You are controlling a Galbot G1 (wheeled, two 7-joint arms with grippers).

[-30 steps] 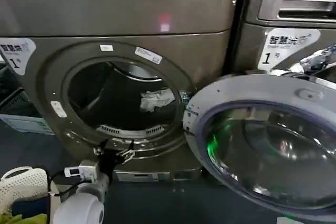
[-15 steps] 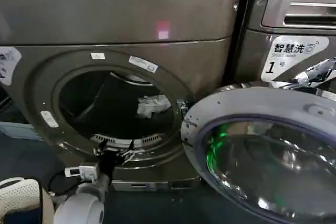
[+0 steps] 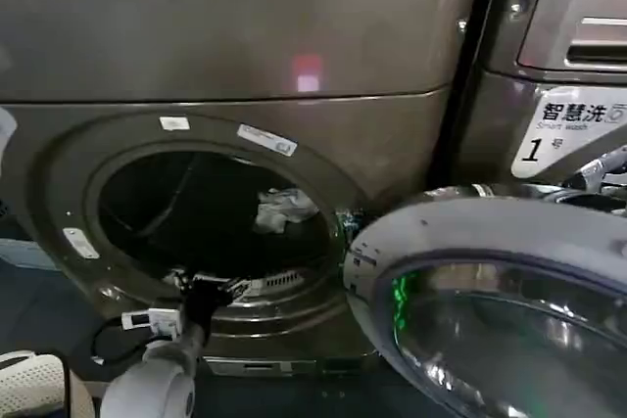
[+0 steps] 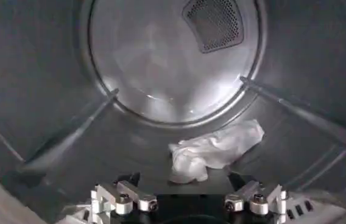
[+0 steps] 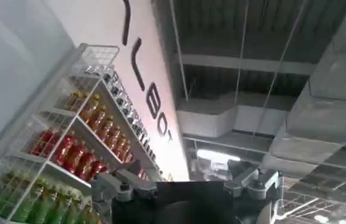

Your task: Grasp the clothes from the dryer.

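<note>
The dryer (image 3: 235, 144) occupies most of the head view, with its glass door (image 3: 490, 310) swung fully open to the right and the neighbouring machine (image 3: 558, 66) at the far right. Compared with a second ago, the porthole sits lower and further left in the head view and appears larger, which indicates that the robot has advanced on the opening. The left gripper (image 3: 208, 293) now stands at the near lower rim of the porthole, aimed into the drum (image 4: 173, 67). Its jaws are spread wide, with nothing between them. This suggests the reach phase is under way and the grasp has not yet begun. The right gripper (image 5: 188, 185) points up toward a ceiling and a drinks shelf (image 5: 69, 152), away from the work, jaws apart. The clothes (image 4: 215, 152) lie on the drum floor, right of centre, just beyond the left gripper: a small, pale, wrinkled bunch of thin fabric, loosely crumpled.
</note>
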